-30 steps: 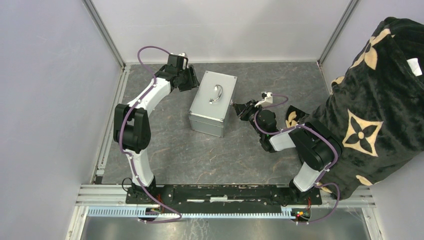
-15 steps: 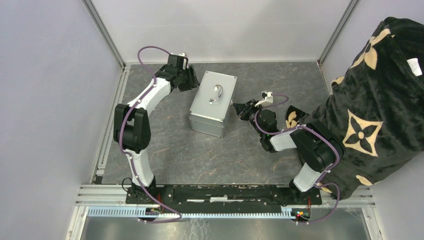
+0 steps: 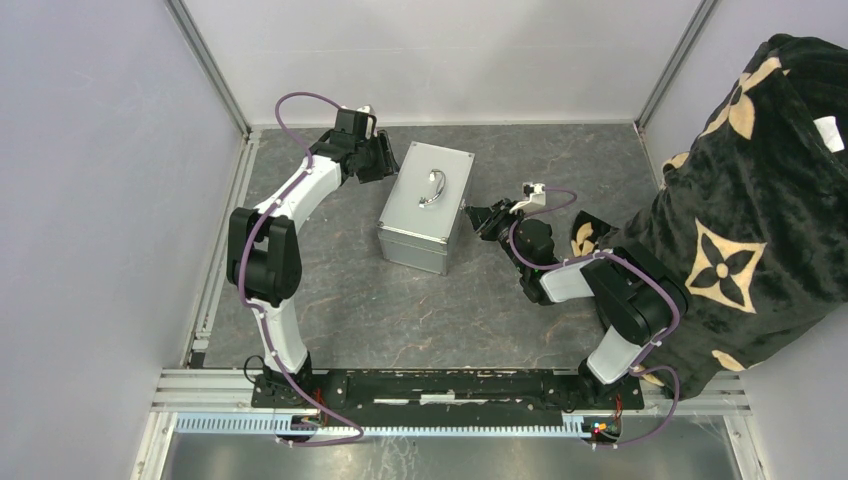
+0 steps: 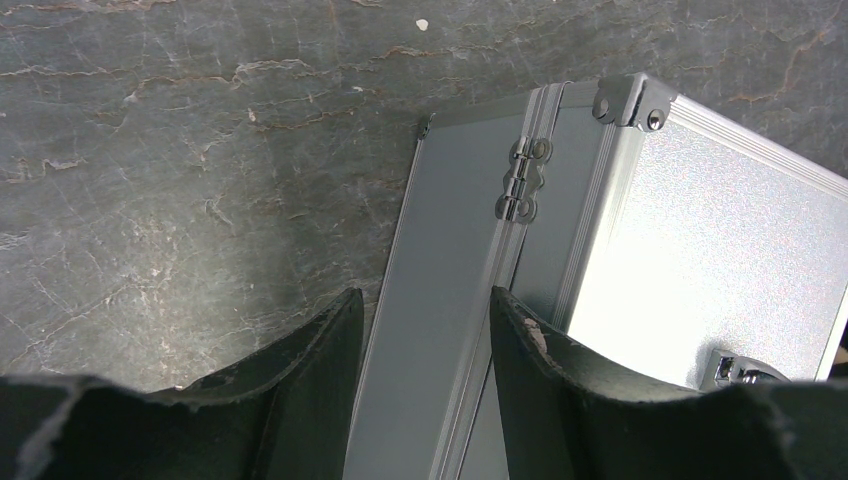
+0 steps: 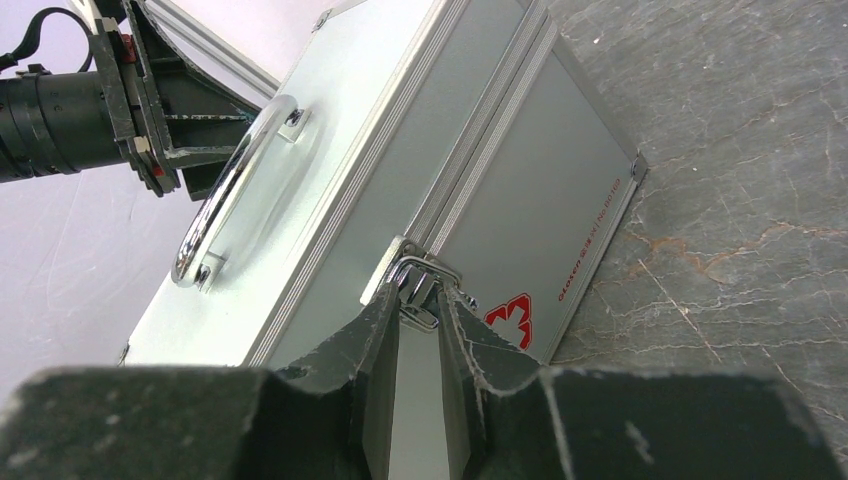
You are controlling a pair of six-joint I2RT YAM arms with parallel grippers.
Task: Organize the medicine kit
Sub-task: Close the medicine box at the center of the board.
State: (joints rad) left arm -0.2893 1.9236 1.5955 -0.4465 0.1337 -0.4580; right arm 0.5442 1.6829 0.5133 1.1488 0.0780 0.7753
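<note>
A silver metal kit (image 3: 427, 205) stands on a dark, stone-patterned table (image 3: 400, 310), its lid down and its curved handle (image 3: 432, 187) on top. The case is turned at a slight angle and lies between the two robot arms. The left gripper (image 3: 383, 158) is at the kit's far-left side, the hinged back. In the left wrist view its two black fingers (image 4: 310, 370) are spread apart, with the grey back panel of the kit showing in the gap between them. A small metal hinge (image 4: 520, 180) on the lid seam lies just beyond the fingertips. I cannot tell from here whether those fingers touch the case. The right gripper (image 3: 474, 218) is at the opposite side of the kit, against its front face. In the right wrist view its fingers (image 5: 375, 340) are drawn close together and pinch the silver latch (image 5: 420, 290) at the lid seam, one finger on each side of it. Just below and to the right of the latch, on the same face, there is a red emblem (image 5: 510, 318) with a line of small red lettering beside it, too small to read. To the right of the kit, past the right arm, a black fleece blanket with tan flower shapes lies heaped at the table's edge. A purple cable (image 3: 300, 110) loops above the left arm, to the left of the kit.
</note>
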